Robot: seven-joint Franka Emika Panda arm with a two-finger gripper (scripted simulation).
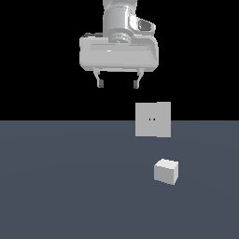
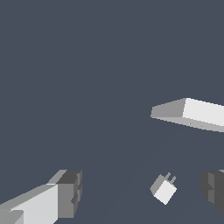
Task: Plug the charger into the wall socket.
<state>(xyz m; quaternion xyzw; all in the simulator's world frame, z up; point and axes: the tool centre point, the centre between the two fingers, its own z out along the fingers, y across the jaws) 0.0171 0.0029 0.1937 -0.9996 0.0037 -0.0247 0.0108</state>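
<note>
The charger (image 1: 166, 171) is a small near-white cube lying on the dark grey floor, at the exterior view's right. In the wrist view the charger (image 2: 163, 188) shows two short prongs on one face. The wall socket (image 1: 153, 120) is an upright light-grey square plate with two tiny dark holes, standing behind the charger. It also shows in the wrist view (image 2: 192, 113), seen from above. My gripper (image 1: 117, 84) is open and empty, high above the floor, up and to the exterior view's left of both. Both fingertips show in the wrist view.
The dark grey floor (image 1: 60, 186) stretches around both objects. Nothing else stands on it in these views.
</note>
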